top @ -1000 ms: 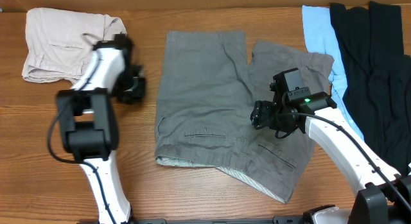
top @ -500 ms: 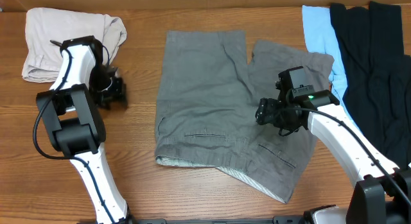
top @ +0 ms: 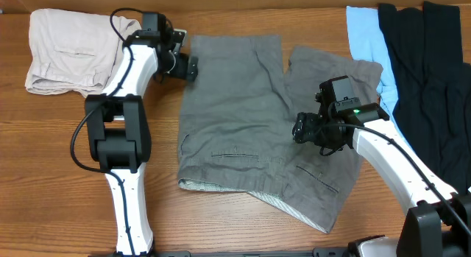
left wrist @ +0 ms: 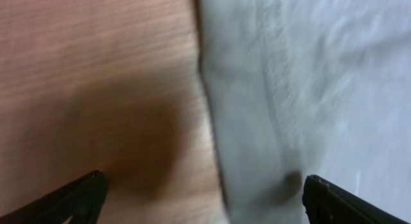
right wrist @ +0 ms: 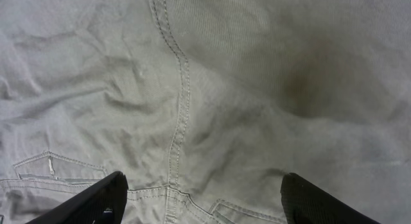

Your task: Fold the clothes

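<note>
The clothes, grey shorts, lie spread flat mid-table, waistband toward the near edge and legs pointing away. My left gripper hovers open at the far left leg's outer hem corner. In the left wrist view the shorts' edge runs between the wide-apart fingers, wood on one side and cloth on the other, all blurred. My right gripper is open just above the cloth near the crotch. The right wrist view shows the centre seam and a pocket corner between its fingers, with nothing gripped.
A folded beige garment lies at the far left corner. A light blue cloth and black garments are piled along the right side, close to the shorts' right leg.
My left arm swung from beside the beige garment to the shorts' far left hem corner, and its jaws opened wide. The right gripper stayed almost in place, opening slightly.
</note>
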